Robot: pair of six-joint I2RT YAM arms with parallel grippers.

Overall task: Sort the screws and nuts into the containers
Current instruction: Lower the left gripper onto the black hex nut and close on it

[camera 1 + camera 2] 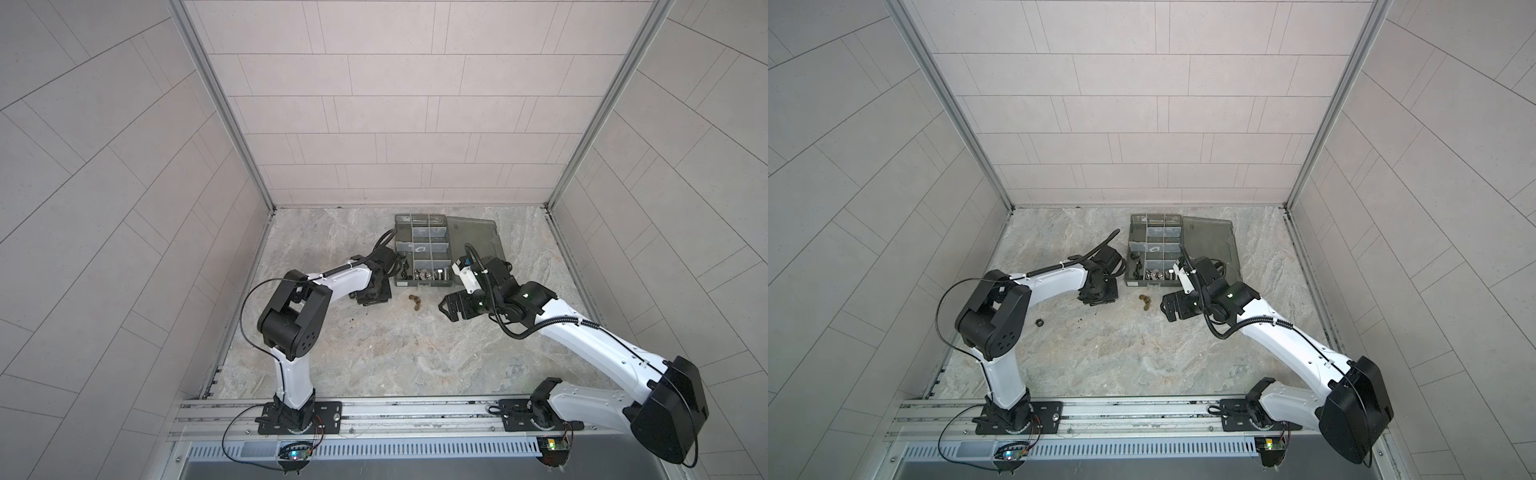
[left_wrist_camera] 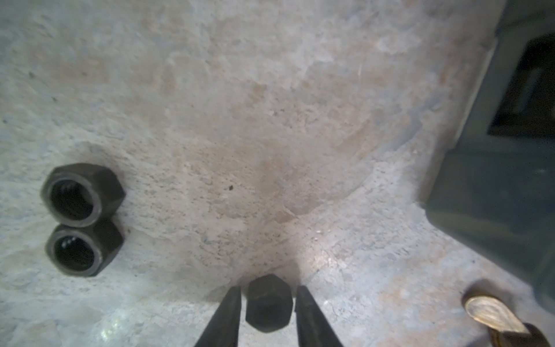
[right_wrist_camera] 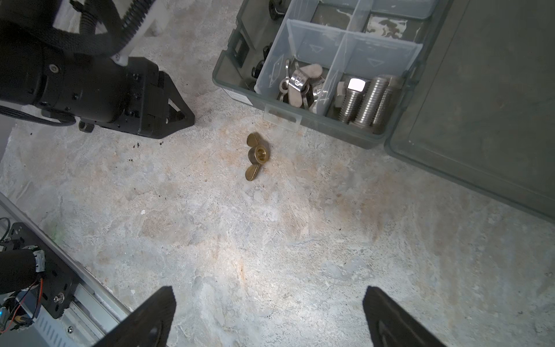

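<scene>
Flat on the marble lies a black hex nut (image 2: 268,303), between the fingers of my left gripper (image 2: 269,312), which stand close on either side with a thin gap showing. Two more black nuts (image 2: 82,195) lie touching each other nearby. A brass wing nut (image 3: 256,156) rests on the table in front of the organizer box (image 3: 300,120). The box's front containers hold silver wing nuts (image 3: 300,81), screws (image 3: 363,99) and black nuts (image 3: 261,64). My right gripper (image 3: 268,303) hangs wide open and empty, short of the brass nut. In both top views the left gripper (image 1: 370,300) points down beside the box (image 1: 424,249).
The box's lid (image 1: 478,237) lies open flat to the right of the box. A brass nut sits between the two grippers. One loose black nut (image 1: 1038,323) lies near the left arm's elbow. A metal rail (image 1: 374,415) runs along the front edge.
</scene>
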